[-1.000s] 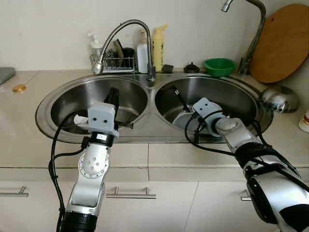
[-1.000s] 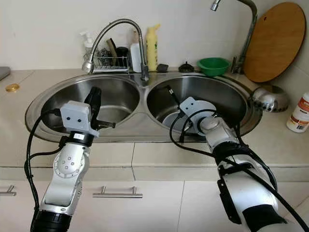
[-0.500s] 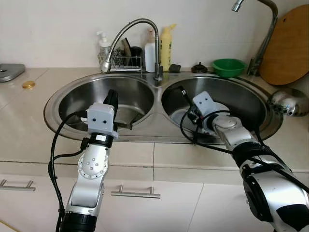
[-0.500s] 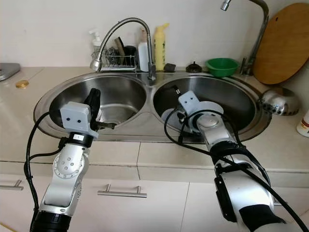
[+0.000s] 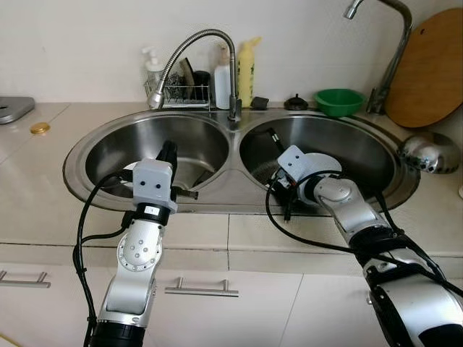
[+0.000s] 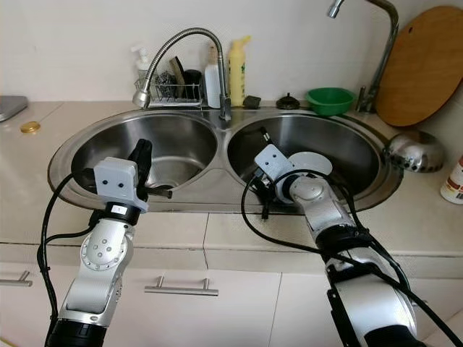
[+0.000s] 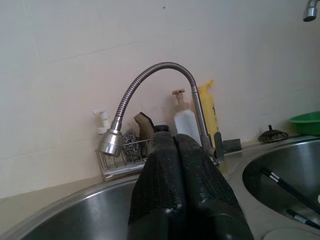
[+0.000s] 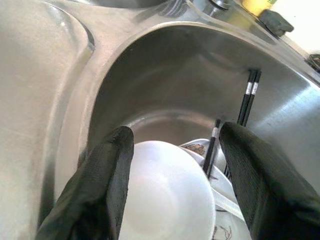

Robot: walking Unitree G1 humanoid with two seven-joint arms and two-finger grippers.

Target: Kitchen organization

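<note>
A home kitchen: double steel sink (image 5: 108, 141), faucet (image 5: 195, 54), soap bottles (image 5: 246, 63), cutting board (image 5: 427, 69).

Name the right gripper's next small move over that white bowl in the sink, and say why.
Probably lower the right gripper a little and close on the white bowl. Its fingers are open and straddle the bowl in the right basin without visibly touching it. Black chopsticks lean close by one finger, so go slowly.
</note>
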